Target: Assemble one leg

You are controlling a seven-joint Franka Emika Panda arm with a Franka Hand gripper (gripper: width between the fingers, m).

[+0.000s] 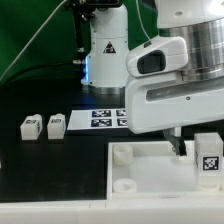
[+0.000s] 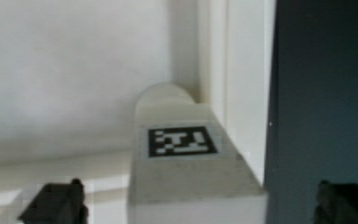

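Gripper (image 2: 197, 208) jaws spread wide, nothing held. Leg (image 2: 181, 140) sits untouched ahead of the fingertips (image 2: 51, 203), on the white top (image 1: 150, 172) toward the exterior view's right. Looks like grasp approach; next: advance, centre, clamp the leg.

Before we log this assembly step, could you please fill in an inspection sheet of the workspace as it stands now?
Surface: black table, with the marker board lying flat on it.
Job's things: left leg and second leg lie loose at the exterior view's left. The third leg stands at the white top; whether it is seated cannot be told.
Clutter: nothing seen.
Grippers: gripper open, holding nothing.
Cables: one thin cable crosses the backdrop.
Surroundings: green backdrop and the robot base.
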